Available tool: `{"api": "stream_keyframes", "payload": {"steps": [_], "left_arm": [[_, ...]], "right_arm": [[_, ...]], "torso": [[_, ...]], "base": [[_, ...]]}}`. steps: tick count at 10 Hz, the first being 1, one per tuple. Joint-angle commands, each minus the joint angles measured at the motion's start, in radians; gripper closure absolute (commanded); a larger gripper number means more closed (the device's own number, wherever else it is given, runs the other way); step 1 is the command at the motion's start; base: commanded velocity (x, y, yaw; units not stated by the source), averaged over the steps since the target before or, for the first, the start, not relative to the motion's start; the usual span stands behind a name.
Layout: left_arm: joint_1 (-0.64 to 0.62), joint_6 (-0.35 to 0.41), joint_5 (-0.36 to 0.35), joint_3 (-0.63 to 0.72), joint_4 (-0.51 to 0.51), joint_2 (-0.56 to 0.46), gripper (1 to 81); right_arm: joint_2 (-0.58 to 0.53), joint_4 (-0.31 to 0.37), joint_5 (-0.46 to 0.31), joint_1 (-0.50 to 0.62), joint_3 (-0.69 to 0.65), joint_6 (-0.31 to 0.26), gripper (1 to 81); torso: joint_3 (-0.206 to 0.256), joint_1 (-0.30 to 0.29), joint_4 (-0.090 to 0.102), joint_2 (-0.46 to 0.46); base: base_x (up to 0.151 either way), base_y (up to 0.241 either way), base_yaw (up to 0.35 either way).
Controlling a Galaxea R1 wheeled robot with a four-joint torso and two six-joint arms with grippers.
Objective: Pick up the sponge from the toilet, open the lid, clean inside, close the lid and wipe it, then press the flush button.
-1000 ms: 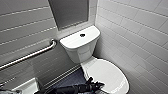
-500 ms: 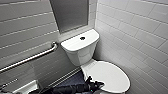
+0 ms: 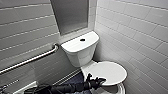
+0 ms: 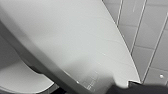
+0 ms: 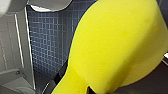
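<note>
Left pincer (image 3: 97, 81) meets the lid (image 3: 111, 71) (grip unclear); right pincer (image 5: 75, 84) clasps the sponge (image 5: 117, 45).

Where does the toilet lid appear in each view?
Head view: lid, lower right, left gripper at its near edge.
Left wrist view: lid spans most of the picture.
Right wrist view: a pale rounded edge beyond the sponge; cannot tell if it is the lid.
Shared landmark: pale wall tiles.
</note>
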Motion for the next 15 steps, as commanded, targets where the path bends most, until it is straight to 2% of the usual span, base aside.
{"api": "stream_keyframes", "payload": {"steps": [1,5,11,13,15], "left_arm": [[-0.147,-0.094,-0.076,0.102,0.005,-0.054,1.0],[-0.159,-0.212,-0.096,0.103,0.005,-0.100,1.0],[-0.247,-0.290,-0.044,0.032,-0.005,-0.070,1.0],[-0.273,-0.312,-0.045,0.034,-0.006,-0.097,1.0],[-0.308,-0.364,-0.053,0.033,-0.006,-0.138,1.0]], "right_arm": [[-0.034,-0.020,-0.035,-0.005,0.015,0.004,81.1],[-0.035,-0.020,-0.035,-0.008,0.020,0.005,81.1],[-0.034,-0.020,-0.036,-0.013,0.020,0.004,81.1],[-0.034,-0.020,-0.035,-0.014,0.020,0.004,81.1],[-0.035,-0.022,-0.035,-0.016,0.020,0.004,81.1]], "torso": [[0.000,0.000,0.000,0.000],[0.000,0.000,0.000,0.000],[0.000,0.000,0.000,0.000],[0.000,0.000,0.000,0.000],[0.000,0.000,0.000,0.000]], "base": [[0.000,0.000,0.000],[0.000,0.000,0.000],[0.000,0.000,0.000],[0.000,0.000,0.000],[0.000,0.000,0.000]]}}
